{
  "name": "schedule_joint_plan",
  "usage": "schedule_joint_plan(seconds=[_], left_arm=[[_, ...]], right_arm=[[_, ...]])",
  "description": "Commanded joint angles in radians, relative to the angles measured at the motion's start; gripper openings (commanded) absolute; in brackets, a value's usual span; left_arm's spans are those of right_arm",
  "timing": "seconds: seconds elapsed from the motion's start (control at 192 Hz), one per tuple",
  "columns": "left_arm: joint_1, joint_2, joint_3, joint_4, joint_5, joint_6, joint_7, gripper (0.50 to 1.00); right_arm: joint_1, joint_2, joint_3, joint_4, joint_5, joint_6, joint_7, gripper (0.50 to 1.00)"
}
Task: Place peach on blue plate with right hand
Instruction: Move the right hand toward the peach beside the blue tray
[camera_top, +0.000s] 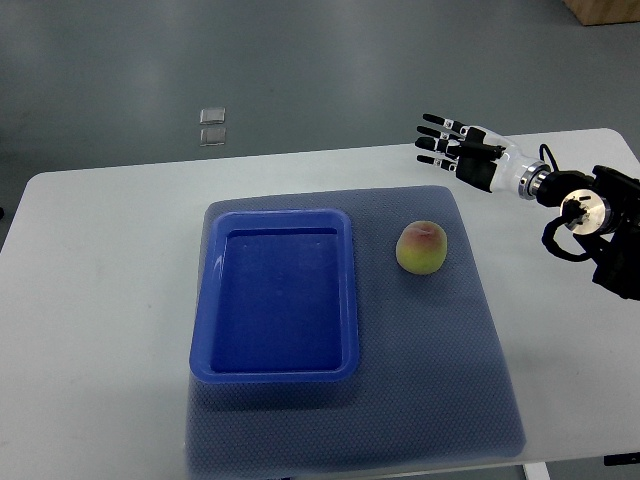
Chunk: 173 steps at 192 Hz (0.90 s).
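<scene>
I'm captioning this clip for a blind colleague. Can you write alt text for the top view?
A peach sits on a dark mat just right of an empty blue plate, a rectangular tray, on a white table. The robot's right hand, fingers spread and holding nothing, hovers beyond the peach near the table's far right edge.

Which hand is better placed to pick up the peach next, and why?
The right hand: it hovers open just beyond the peach, on the peach's side of the plate. No left arm shows.
</scene>
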Motion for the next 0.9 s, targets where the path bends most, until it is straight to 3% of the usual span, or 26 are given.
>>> schedule_joint_plan(seconds=[0.0, 0.406, 0.698, 0.703, 0.729, 0.833, 0.839, 0.896], left_arm=[[0.006, 0.000, 0.001, 0.003, 0.000, 0.004, 0.000, 1.000], [-0.002, 0.000, 0.002, 0.003, 0.000, 0.004, -0.002, 1.000], [0.000, 0.000, -0.001, 0.001, 0.000, 0.004, -0.002, 1.000], [0.000, 0.000, 0.001, 0.001, 0.000, 0.004, 0.000, 1.000], [0.000, 0.000, 0.001, 0.001, 0.000, 0.004, -0.002, 1.000], [0.000, 0.000, 0.002, 0.001, 0.000, 0.004, -0.002, 1.000], [0.000, 0.000, 0.002, 0.001, 0.000, 0.004, -0.002, 1.000], [0.000, 0.000, 0.001, 0.001, 0.000, 0.004, -0.002, 1.000]], right_arm=[[0.003, 0.004, 0.001, 0.002, 0.005, 0.000, 0.016, 0.930], [0.010, 0.003, -0.018, 0.003, -0.015, 0.051, 0.026, 0.930], [0.039, -0.011, -0.016, 0.003, -0.249, 0.051, 0.055, 0.930], [0.041, -0.011, -0.016, 0.005, -0.315, 0.051, 0.082, 0.930], [0.052, -0.012, -0.016, 0.006, -0.358, 0.051, 0.101, 0.930], [0.070, -0.022, -0.018, 0.015, -0.436, 0.051, 0.125, 0.930], [0.079, -0.037, -0.019, 0.029, -0.518, 0.051, 0.159, 0.930], [0.084, -0.063, -0.018, 0.049, -0.616, 0.051, 0.207, 0.930]])
